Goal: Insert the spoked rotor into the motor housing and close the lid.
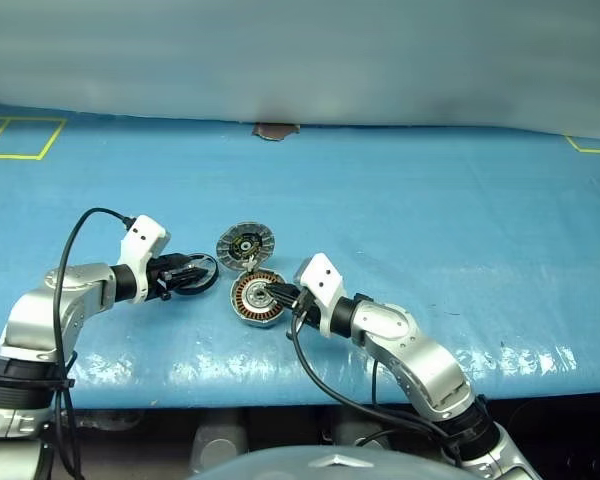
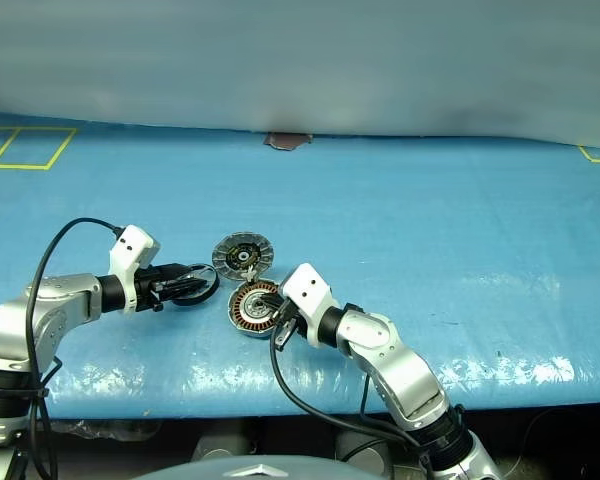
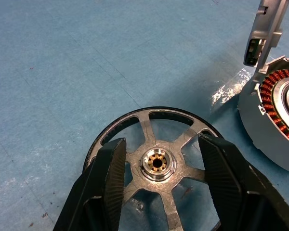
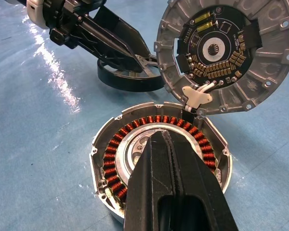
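The spoked rotor point(image 3: 157, 163), a silver wheel with a dark rim, lies flat on the blue sheet left of the motor housing point(image 1: 248, 302). My left gripper point(image 3: 161, 142) hovers over it, fingers point(image 3: 111, 178) apart on either side of the hub and clamping nothing. The housing shows its ring of copper windings point(image 4: 111, 163). My right gripper point(image 4: 164, 137) is shut, its tips at the silver central bearing. The lid point(image 4: 221, 53) stands open beyond the housing, joined at the rim, with its circuit-board face showing.
Blue sheet point(image 1: 430, 220) covers the table, whose front edge runs just below the arms. Yellow tape marks sit at the far left point(image 1: 20, 138) and far right point(image 1: 590, 147). A brown patch point(image 1: 276, 130) lies at the far edge. A black cable point(image 1: 80, 230) loops above the left arm.
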Controlling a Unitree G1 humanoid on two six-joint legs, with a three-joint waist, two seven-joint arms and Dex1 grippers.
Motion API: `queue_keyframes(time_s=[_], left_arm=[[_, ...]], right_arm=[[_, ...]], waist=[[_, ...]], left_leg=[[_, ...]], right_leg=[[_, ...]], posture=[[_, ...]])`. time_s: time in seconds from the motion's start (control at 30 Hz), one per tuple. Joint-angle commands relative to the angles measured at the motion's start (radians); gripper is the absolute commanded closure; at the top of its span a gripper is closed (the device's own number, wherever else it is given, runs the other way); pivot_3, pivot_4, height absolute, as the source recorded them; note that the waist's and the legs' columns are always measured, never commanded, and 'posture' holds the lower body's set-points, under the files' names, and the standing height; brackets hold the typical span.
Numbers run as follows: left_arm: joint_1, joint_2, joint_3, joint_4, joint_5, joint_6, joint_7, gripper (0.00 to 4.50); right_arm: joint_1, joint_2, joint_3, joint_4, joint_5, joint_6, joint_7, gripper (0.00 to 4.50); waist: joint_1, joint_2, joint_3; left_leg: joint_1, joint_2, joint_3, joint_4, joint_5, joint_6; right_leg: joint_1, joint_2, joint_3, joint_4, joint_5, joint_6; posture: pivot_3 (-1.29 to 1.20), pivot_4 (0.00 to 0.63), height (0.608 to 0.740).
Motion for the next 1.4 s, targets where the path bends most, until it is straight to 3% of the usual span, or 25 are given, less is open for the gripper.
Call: queue_keyframes(time_s=[0.03,0.57,0.9,1.2,1.4], left_arm=[[0.021,0.016,0.016,-0.034,-0.001,0.013,-0.007,1.91],[0.111,-0.001,0.105,-0.091,-0.044,0.043,0.023,1.91],[0.086,0.030,0.151,-0.109,-0.079,0.070,0.015,1.91],[0.053,0.057,0.131,-0.099,-0.112,0.197,0.030,1.91],[0.012,0.025,0.215,-0.156,-0.188,0.257,0.061,1.91]], right_arm=[[-0.004,0.011,-0.003,-0.011,0.000,-0.021,-0.001,4.50],[-0.011,0.016,-0.001,-0.007,0.000,-0.022,0.005,4.50],[-0.012,0.020,0.001,0.000,-0.002,-0.029,0.005,4.50],[-0.007,0.038,0.003,0.014,-0.008,-0.044,-0.001,4.50],[0.006,0.042,-0.004,0.013,-0.010,-0.049,-0.008,4.50]], waist=[[0.000,0.000,0.000],[-0.001,0.000,0.000],[0.000,0.000,0.000],[0.000,0.000,0.000],[0.000,0.000,0.000]], left_leg=[[0.000,0.000,0.000,0.000,0.000,0.000],[0.001,0.000,0.000,0.000,0.000,0.000],[0.000,0.000,0.000,0.000,0.000,0.000],[0.000,0.000,0.000,0.000,0.000,0.000],[0.000,0.000,0.000,0.000,0.000,0.000]], right_leg=[[0.000,0.000,0.000,0.000,0.000,0.000],[0.000,0.000,0.000,0.000,0.000,0.000],[0.000,0.000,0.000,0.000,0.000,0.000],[0.000,0.000,0.000,0.000,0.000,0.000],[0.000,0.000,0.000,0.000,0.000,0.000]], posture=[[0.00,0.150,0.740],[0.00,0.150,0.740],[0.00,0.150,0.740],[0.00,0.150,0.740],[0.00,0.150,0.740]])
